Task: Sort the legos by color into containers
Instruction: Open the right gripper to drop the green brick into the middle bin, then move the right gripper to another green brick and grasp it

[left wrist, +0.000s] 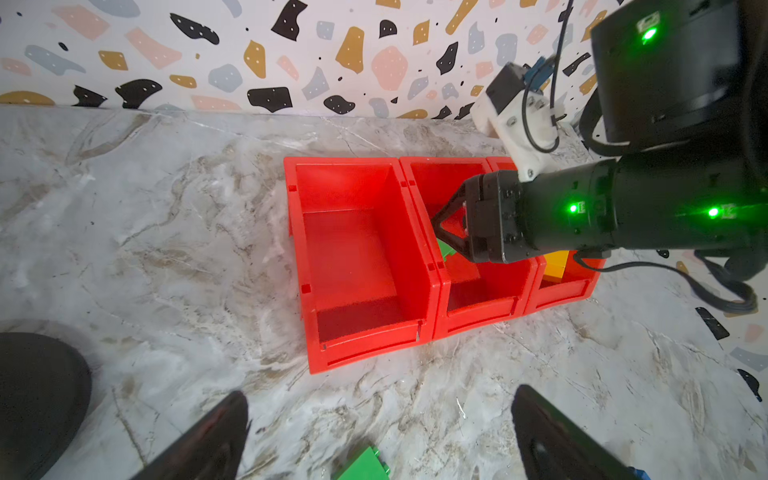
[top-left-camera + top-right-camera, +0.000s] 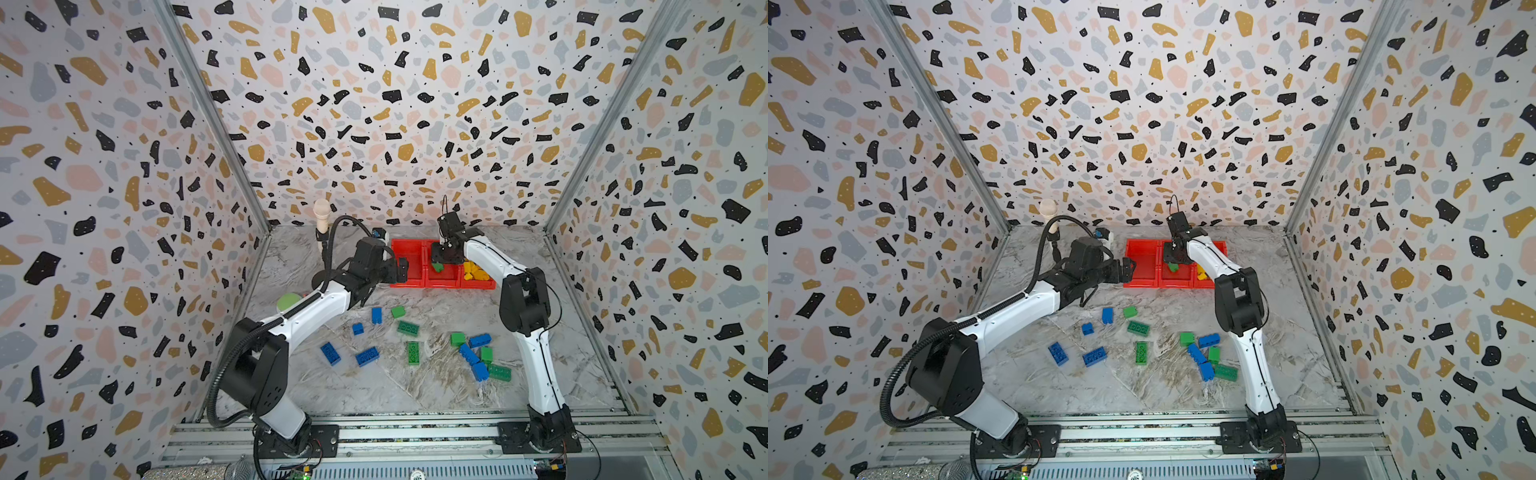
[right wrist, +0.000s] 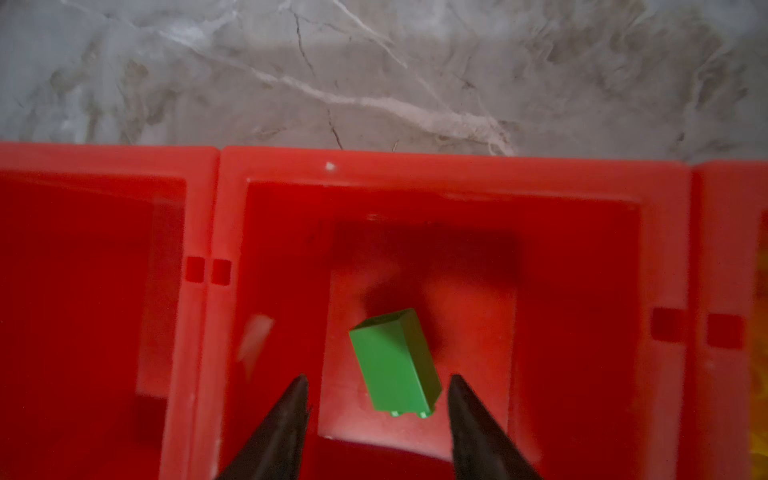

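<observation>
The right tool (image 3: 379, 377) is open over the middle bin (image 3: 415, 166), a green brick (image 3: 395, 365) loose inside. The left tool (image 1: 380, 395) is open and empty.

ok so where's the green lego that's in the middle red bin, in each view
In a top view: green lego inside the middle bin.
In a top view: same spot, middle of the red row.
Left wrist: a green sliver just past the right claw.
Right wrist: centre of the picture, tilted, between the open claw tips.
Shared landmark: the middle bin, with yellow legos in the bin beside it.
</observation>
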Action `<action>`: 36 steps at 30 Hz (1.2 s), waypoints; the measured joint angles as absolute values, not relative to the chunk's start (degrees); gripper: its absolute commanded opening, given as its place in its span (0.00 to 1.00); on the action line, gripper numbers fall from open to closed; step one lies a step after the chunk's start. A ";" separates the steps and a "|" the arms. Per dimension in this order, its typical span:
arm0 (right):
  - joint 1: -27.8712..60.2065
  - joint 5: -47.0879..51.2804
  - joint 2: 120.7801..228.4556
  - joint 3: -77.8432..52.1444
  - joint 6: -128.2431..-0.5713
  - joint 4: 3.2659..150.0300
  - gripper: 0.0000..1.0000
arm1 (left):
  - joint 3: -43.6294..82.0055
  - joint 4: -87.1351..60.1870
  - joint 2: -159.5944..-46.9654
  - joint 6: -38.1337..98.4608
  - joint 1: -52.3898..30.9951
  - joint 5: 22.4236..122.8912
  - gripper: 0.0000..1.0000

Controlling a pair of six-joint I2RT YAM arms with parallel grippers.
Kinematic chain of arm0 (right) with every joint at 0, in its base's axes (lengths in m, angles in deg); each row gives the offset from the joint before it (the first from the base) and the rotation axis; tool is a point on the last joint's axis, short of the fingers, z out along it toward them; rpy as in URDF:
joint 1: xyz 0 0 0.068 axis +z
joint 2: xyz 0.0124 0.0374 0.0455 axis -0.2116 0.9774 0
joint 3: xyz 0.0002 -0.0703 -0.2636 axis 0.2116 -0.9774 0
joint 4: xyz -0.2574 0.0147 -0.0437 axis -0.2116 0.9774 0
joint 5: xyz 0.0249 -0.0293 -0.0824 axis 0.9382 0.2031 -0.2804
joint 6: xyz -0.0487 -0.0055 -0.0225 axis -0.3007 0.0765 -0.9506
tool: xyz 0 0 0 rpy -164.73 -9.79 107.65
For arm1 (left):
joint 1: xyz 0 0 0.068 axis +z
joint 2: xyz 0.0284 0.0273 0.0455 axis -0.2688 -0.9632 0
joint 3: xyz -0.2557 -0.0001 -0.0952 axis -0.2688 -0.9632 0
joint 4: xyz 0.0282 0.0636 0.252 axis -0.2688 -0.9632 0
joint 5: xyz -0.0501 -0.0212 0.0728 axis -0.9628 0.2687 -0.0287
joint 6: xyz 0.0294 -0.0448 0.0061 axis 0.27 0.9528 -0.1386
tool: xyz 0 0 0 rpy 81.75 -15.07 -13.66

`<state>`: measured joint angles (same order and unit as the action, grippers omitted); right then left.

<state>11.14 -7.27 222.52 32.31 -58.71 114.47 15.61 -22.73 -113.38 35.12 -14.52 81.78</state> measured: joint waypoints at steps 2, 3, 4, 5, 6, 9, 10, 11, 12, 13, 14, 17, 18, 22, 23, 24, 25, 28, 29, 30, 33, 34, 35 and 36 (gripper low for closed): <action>11.14 -7.07 222.03 33.03 -58.91 114.47 0.70 | 15.61 -22.75 -113.84 35.14 -14.52 81.27 1.00; 11.10 -6.98 221.42 32.96 -59.06 114.51 0.70 | 15.61 -22.71 -114.06 35.16 -14.52 80.97 1.00; 11.12 -6.90 220.53 32.42 -59.21 114.47 0.70 | 15.59 -22.67 -114.15 35.23 -14.52 80.73 1.00; 11.16 -6.90 219.30 31.26 -59.30 114.23 0.70 | 15.57 -22.60 -114.15 35.40 -14.52 80.47 1.00; 11.27 -6.92 217.47 29.14 -59.36 113.97 0.70 | 15.44 -22.27 -114.15 35.71 -14.52 80.16 1.00; 11.97 -7.07 209.99 20.20 -59.52 113.18 0.70 | 13.99 -20.92 -113.58 37.26 -14.67 79.53 1.00; 12.38 -7.11 206.82 16.46 -59.54 112.72 0.70 | 12.97 -20.39 -112.99 37.87 -14.87 79.64 1.00; 12.84 -7.18 203.96 13.25 -59.54 112.46 0.70 | 11.85 -20.15 -112.25 38.44 -15.17 79.81 1.00; 13.35 -7.25 200.79 9.62 -59.52 112.00 0.70 | 10.58 -20.09 -111.29 39.08 -15.67 80.09 1.00; 13.81 -7.29 197.58 5.97 -59.52 111.56 0.70 | 9.32 -20.15 -110.13 39.88 -16.46 80.68 1.00; 14.20 -7.29 194.80 2.87 -59.50 111.43 0.70 | 8.35 -20.24 -109.08 40.47 -17.36 81.27 1.00; 15.60 -7.38 186.28 -7.12 -59.30 110.97 0.70 | 6.45 -20.61 -105.82 42.31 -21.42 83.44 1.00; 15.93 -7.36 183.63 -10.55 -59.12 110.82 0.70 | 5.95 -20.59 -104.62 42.92 -23.21 84.20 1.00; 16.21 -7.38 174.10 -23.89 -57.92 110.45 0.70 | 2.15 -20.24 -99.70 46.16 -30.41 88.55 1.00; 16.21 -7.38 172.20 -26.53 -57.66 110.51 0.71 | 1.16 -20.17 -98.92 47.01 -31.85 89.45 1.00; 16.21 -7.31 170.30 -29.18 -57.42 110.62 0.71 | -0.06 -20.20 -98.06 48.04 -33.66 90.69 1.00; 16.25 -7.22 168.51 -31.65 -57.11 110.75 0.71 | -1.09 -20.33 -97.43 49.11 -35.21 91.90 1.00; 16.49 -6.24 164.92 -36.52 -56.61 110.75 0.72 | -3.03 -20.83 -96.40 51.73 -39.37 95.35 1.00; 16.71 -6.04 164.35 -37.46 -56.46 110.69 0.72 | -3.43 -21.03 -96.07 52.39 -40.44 96.47 1.00; 17.04 -5.83 163.92 -38.38 -56.35 110.60 0.72 | -3.86 -21.22 -95.59 53.24 -41.47 97.58 1.00; 18.50 -5.54 163.83 -39.62 -56.15 109.99 0.72 | -4.85 -21.95 -93.71 55.18 -43.50 100.05 1.00; 18.92 -5.37 163.90 -39.73 -56.11 109.70 0.72 | -5.18 -22.14 -92.95 55.77 -43.85 100.84 1.00; 19.20 -5.13 164.00 -39.75 -56.02 109.33 0.72 | -5.50 -22.27 -92.18 56.36 -44.09 101.51 1.00; 19.44 -4.93 164.22 -39.73 -56.00 108.72 0.72 | -5.81 -22.56 -91.40 56.82 -44.22 102.19 1.00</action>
